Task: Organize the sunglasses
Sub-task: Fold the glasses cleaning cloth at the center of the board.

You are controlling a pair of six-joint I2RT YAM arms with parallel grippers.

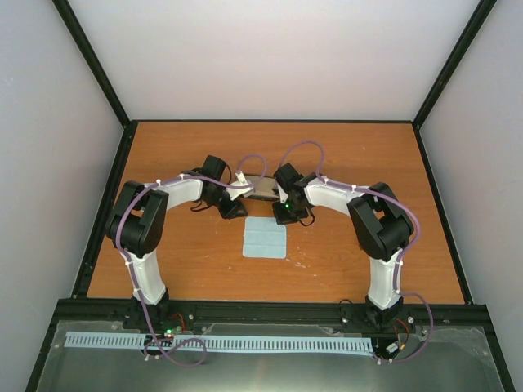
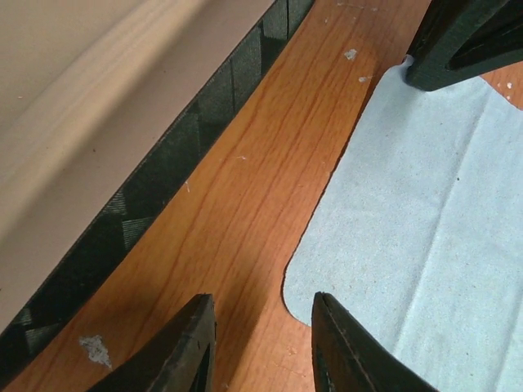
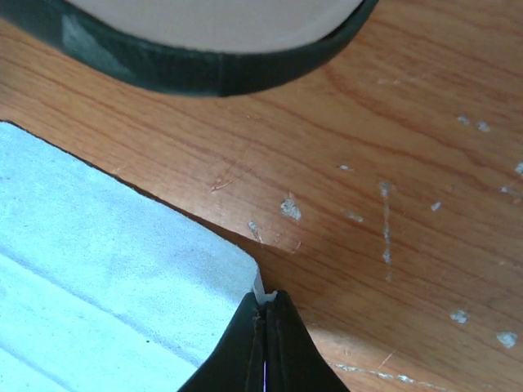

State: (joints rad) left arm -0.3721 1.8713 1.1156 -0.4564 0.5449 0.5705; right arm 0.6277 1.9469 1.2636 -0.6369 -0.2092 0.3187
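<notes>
The sunglasses do not show in any view. The pale blue cloth [image 1: 265,238] lies flat on the table in front of the black case [image 1: 263,188]. My right gripper [image 1: 288,214] is shut on the cloth's far right corner; in the right wrist view [image 3: 265,298] a sliver of cloth [image 3: 106,269] sticks out between the closed fingertips. My left gripper [image 1: 233,208] is open and empty, low over the wood beside the cloth's far left corner [image 2: 425,212], its fingertips [image 2: 261,306] straddling the cloth's edge. The right gripper also shows in the left wrist view [image 2: 462,41].
The case's dark rim [image 2: 163,175] and beige inside run along the left gripper's left side. The same rim [image 3: 204,73] lies just beyond the right gripper. The wooden table [image 1: 180,261] has a black frame and white walls around it.
</notes>
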